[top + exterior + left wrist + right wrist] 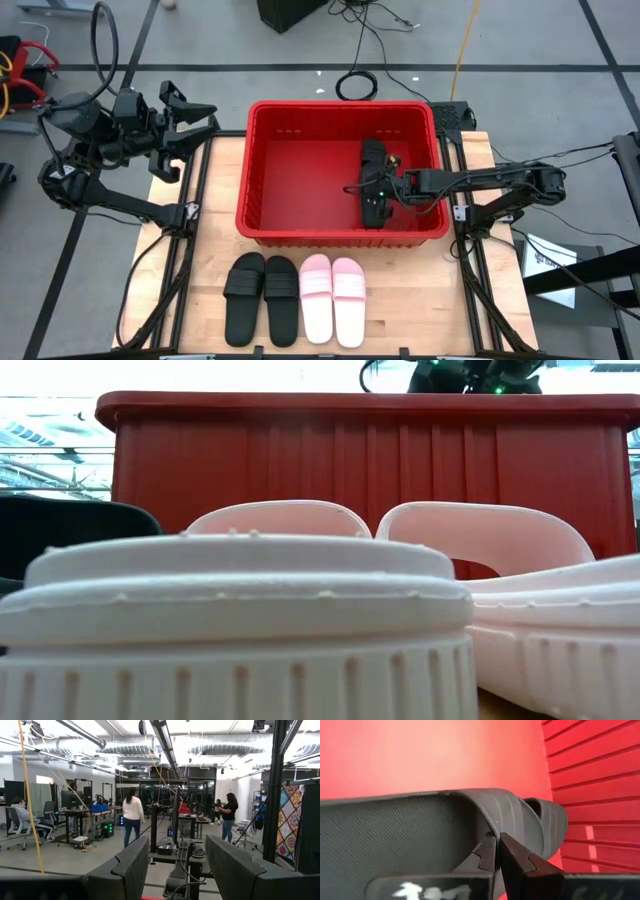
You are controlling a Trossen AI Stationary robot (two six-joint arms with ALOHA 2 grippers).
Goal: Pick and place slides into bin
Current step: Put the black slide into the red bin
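A black slide (372,165) is inside the red bin (262,170), near its right wall, lying lengthwise from far to near. My right gripper (374,193) reaches into the bin from the right and is shut on it. In the right wrist view the slide's textured footbed (395,835) and ribbed strap (515,815) fill the frame in front of my right gripper (496,851). Two black slides (262,298) and two pink slides (332,298) rest on their soles side by side on the table in front of the bin. My left gripper (192,112) is open, raised beyond the table's far left corner. My right gripper pinches the black slide between its two fingers at the strap's edge (489,831), where the strap comes down to the footbed. The fingers slant down from the table's right side and lie across the slide. Whether the sole rests on the bin floor cannot be told.
The bin's left half (300,170) shows bare red floor. In the low view the pink slides (240,610) stand close in front of the bin's ribbed wall (300,460). People (132,815) stand in the room beyond the table.
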